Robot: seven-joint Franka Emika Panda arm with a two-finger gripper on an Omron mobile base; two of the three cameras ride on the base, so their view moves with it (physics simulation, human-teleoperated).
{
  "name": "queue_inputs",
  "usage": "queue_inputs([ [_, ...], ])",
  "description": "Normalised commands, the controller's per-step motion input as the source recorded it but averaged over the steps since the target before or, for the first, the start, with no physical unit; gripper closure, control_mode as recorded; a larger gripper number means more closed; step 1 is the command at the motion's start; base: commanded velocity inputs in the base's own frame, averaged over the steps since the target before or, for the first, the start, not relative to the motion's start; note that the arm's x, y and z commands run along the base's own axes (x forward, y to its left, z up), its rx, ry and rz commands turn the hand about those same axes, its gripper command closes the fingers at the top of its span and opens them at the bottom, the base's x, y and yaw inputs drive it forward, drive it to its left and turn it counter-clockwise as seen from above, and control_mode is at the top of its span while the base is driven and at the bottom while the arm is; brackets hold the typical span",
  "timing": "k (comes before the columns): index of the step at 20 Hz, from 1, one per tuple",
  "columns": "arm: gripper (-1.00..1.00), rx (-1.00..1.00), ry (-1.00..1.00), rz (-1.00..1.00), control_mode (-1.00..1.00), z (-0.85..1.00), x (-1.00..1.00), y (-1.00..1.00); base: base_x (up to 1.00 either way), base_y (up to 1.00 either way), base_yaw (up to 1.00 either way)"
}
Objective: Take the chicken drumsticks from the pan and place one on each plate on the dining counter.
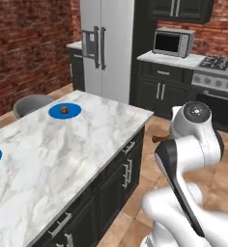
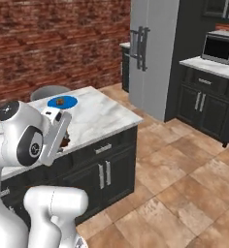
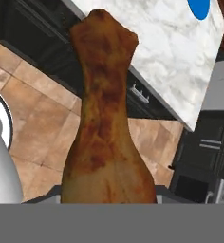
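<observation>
The robot arm (image 1: pixel 193 159) is built from fat, rounded segments with a smooth, glossy white shell. Dark grey to black bands sit at the joints, and a long black strip runs down the side of one link. A round grey cap with a small light dot at its centre closes the end of the upper joint (image 1: pixel 197 110). The thick white base column (image 2: pixel 53 213) is rounded like a bent pipe.

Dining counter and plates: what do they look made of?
Dining counter: looks like polished white marble, going by its grey veining, over dark cabinet fronts with metal-looking bar handles. Plates: flat, uniform bright blue, possibly glazed ceramic or plastic; the render leaves that open.
</observation>
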Motion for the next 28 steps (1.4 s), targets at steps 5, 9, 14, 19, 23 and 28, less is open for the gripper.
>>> queue_inputs([
  [5,1.0,0.0,0.0,0.0,1.0,0.0,0.0,0.0,0.0,0.94,0.43],
  [9,1.0,0.0,0.0,0.0,1.0,0.0,0.0,0.0,0.0,0.61,0.58],
  [14,1.0,0.0,0.0,0.0,1.0,0.0,0.0,0.0,0.0,0.21,0.67],
  [19,1.0,0.0,0.0,0.0,1.0,0.0,0.0,0.0,0.06,0.0,0.62],
  [23,1.0,0.0,0.0,0.0,1.0,0.0,0.0,0.0,0.0,0.0,0.62],
  [28,1.0,0.0,-0.2,0.25,-1.0,0.0,0.09,-0.04,0.01,0.0,0.23],
])
